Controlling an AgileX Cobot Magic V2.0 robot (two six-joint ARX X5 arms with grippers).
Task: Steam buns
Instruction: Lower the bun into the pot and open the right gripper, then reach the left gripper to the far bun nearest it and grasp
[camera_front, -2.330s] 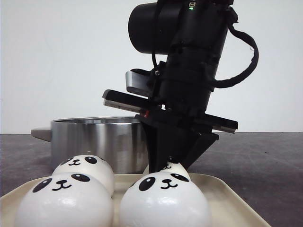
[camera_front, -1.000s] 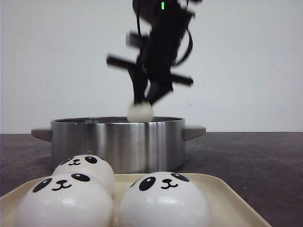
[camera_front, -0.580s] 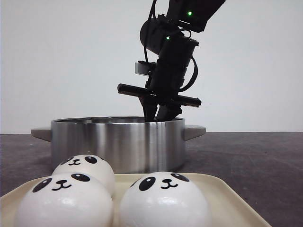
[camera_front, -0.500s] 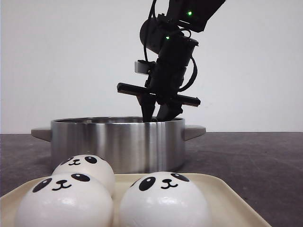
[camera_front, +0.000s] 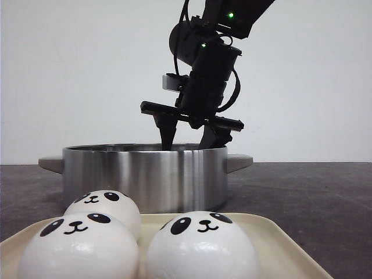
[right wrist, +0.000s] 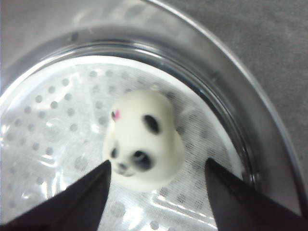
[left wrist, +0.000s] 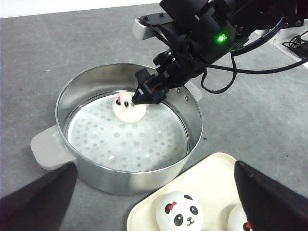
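One white panda-face bun [right wrist: 144,139] lies on the perforated liner inside the steel pot [camera_front: 145,174], toward its far side. My right gripper [camera_front: 189,142] hangs over it, open, a finger on each side and apart from the bun [left wrist: 129,107]. Three more buns sit on the cream tray [camera_front: 273,235] in front of the pot: two at the left [camera_front: 78,247] [camera_front: 104,206] and one at the middle [camera_front: 200,247]. My left gripper [left wrist: 155,166] hovers above the tray and the pot's near rim, open and holding nothing.
The pot has two side handles [left wrist: 47,149] [camera_front: 238,161] and stands on a dark grey tabletop [left wrist: 250,115]. The tray [left wrist: 211,183] lies close against the pot's near side. A white wall fills the background.
My right gripper lifted a bun off the tray, carried it back over the pot and lowered it in. Its fingers have since spread and the bun rests free on the liner.
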